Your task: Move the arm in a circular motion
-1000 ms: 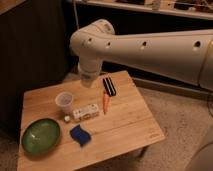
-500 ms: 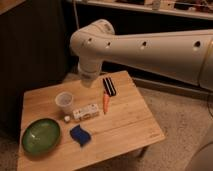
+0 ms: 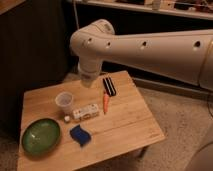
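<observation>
The arm (image 3: 150,47) is a thick glossy white tube with small dark holes. It reaches in from the right edge of the camera view, bends at a rounded joint (image 3: 92,37) and points down over the back of a wooden table (image 3: 125,125). The gripper (image 3: 88,79) is at its short cylindrical end, hanging well above the table's back edge, above and behind a clear plastic cup (image 3: 64,101). Nothing shows in its hold.
On the table lie a black oblong item (image 3: 109,86), an orange stick-shaped item (image 3: 106,101), a white box (image 3: 86,111), a green bowl (image 3: 41,136) and a blue cloth-like piece (image 3: 80,134). Dark cabinets stand behind, and carpeted floor lies to the right.
</observation>
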`<state>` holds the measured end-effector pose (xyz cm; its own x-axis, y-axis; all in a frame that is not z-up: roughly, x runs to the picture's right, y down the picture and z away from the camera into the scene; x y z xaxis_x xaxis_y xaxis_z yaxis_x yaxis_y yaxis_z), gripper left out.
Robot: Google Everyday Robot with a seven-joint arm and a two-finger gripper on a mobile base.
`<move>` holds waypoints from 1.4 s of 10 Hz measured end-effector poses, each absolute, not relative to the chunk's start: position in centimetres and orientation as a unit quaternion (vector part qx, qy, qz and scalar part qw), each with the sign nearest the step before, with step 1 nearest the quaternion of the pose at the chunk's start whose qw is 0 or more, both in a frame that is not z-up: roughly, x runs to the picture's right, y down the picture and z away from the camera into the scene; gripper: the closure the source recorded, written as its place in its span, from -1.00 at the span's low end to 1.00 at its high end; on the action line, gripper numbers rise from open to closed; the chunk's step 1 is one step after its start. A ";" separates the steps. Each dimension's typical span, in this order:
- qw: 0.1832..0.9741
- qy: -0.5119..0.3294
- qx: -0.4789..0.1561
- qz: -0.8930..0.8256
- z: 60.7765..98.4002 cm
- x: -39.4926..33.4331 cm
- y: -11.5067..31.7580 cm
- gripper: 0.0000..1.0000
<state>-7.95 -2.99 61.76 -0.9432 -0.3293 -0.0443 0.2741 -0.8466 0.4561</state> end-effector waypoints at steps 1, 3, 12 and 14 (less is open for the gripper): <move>0.157 -0.228 0.061 -0.959 61.8 -8.0 -3.0 0.93; 0.157 -0.229 0.061 -0.959 61.8 -7.9 -2.8 0.93; 0.134 -0.290 0.121 -0.940 66.1 -9.3 4.1 0.93; 0.112 -0.315 0.143 -0.931 66.9 -12.3 5.3 0.93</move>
